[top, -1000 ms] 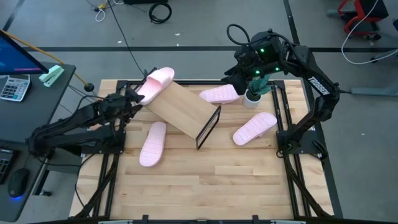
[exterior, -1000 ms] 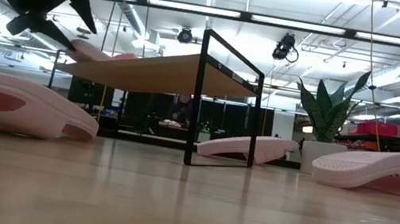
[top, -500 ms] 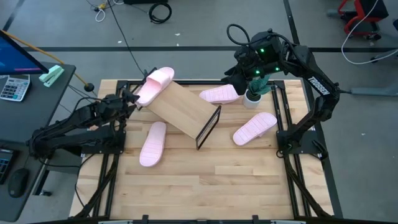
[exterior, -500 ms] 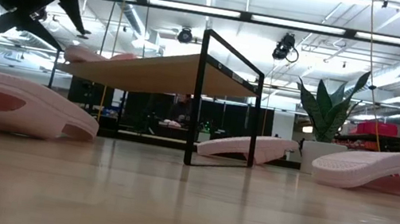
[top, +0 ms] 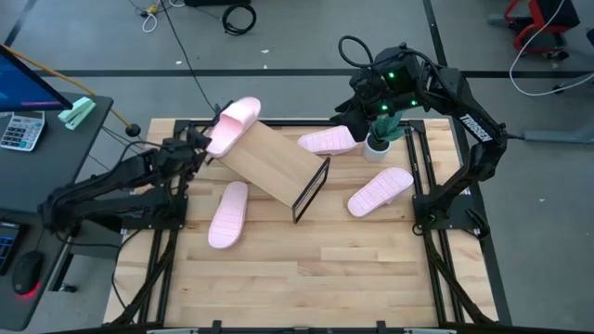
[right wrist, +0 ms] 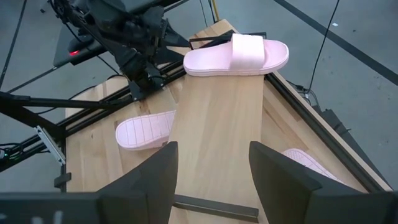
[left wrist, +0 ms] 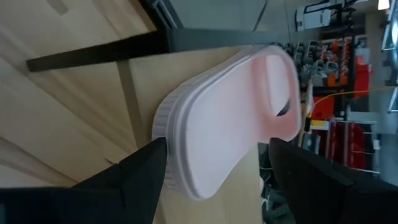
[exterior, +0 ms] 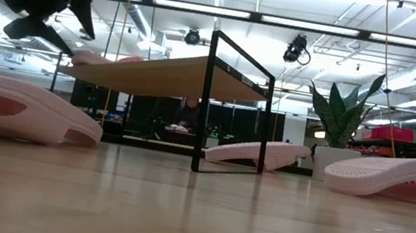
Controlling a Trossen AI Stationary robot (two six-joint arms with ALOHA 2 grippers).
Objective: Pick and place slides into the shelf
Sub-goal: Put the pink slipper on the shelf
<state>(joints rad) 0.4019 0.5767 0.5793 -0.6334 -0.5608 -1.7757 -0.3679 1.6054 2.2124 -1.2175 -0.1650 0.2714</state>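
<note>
Slide (top: 232, 125) atop shelf (top: 270, 161)

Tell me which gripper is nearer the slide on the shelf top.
Left. The left gripper is right at the slide on the shelf; the right gripper hovers beyond the shelf's other end.

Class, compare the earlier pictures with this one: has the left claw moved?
Yes. In the low view the left claw has swung back toward the shelf, nearer the slide lying on it.
</note>
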